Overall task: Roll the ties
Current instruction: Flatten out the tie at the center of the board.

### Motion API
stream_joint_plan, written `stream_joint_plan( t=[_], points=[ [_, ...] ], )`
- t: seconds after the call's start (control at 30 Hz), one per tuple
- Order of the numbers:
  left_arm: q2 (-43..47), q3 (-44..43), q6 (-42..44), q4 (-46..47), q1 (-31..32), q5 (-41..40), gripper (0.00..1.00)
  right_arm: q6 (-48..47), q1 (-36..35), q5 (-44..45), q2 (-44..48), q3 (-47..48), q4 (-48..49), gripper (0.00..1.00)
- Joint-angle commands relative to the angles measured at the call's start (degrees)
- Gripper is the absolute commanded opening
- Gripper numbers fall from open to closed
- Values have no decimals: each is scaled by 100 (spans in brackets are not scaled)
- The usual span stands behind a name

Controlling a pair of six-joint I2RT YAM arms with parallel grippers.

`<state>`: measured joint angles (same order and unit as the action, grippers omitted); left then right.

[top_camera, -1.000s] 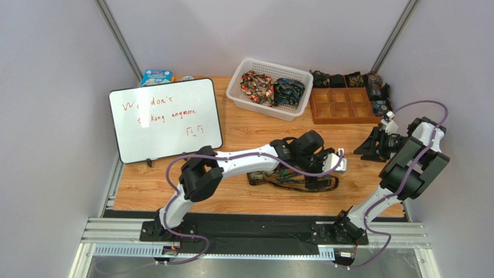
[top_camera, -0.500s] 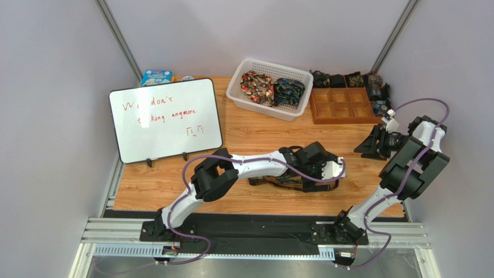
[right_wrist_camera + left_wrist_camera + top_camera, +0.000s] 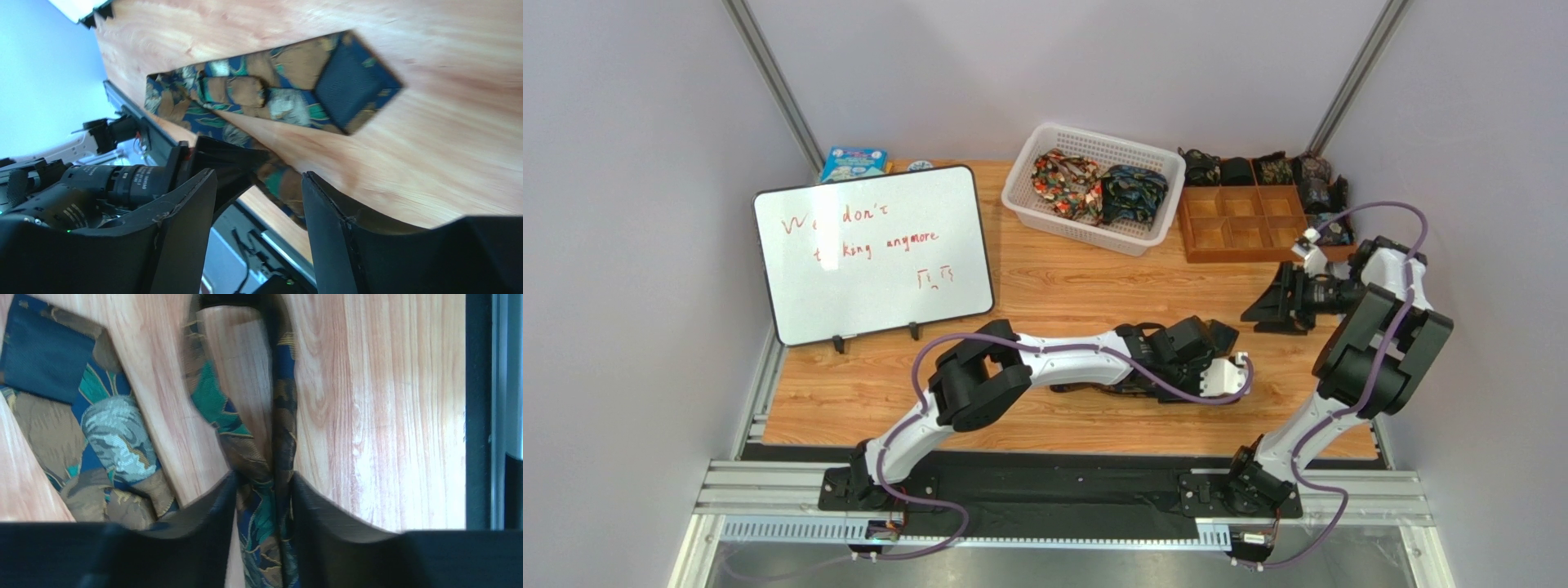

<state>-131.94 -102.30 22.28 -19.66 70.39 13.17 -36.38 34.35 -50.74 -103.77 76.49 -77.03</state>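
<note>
Tie [image 3: 283, 416] mostly hidden under left arm [image 3: 1063, 353] in top view; narrow strip pinched in left jaws, lower centre; right jaws apart, empty.

I've got the left arm [image 3: 1063, 358] stretched low across to the right, left fingers [image 3: 202, 533] pinched on the tie [image 3: 274, 429]. The right arm [image 3: 1378, 349] is folded with its elbow high, right fingers [image 3: 184, 220] spread wide, pointing left.

Pale lilac walls [image 3: 1075, 61] (metal posts [image 3: 775, 80] at the corners) enclose a wooden table [image 3: 1075, 276].
</note>
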Motion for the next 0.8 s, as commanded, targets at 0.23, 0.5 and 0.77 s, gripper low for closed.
stream_joint_plan(
  t=[0.23, 0.5, 0.77],
  points=[
    [2309, 1438, -970, 444, -156, -770, 0, 1281, -1404, -41, 840, -890, 733, 56],
    [4043, 2670, -2570, 174, -947, -1536, 0, 2099, -2597, 661, 1087, -1294, 1928, 55],
    [5915, 4270, -3273, -817, -1791, -2589, 5, 2566, -3408, 2390, 429, -1435, 2781, 39]
  ],
)
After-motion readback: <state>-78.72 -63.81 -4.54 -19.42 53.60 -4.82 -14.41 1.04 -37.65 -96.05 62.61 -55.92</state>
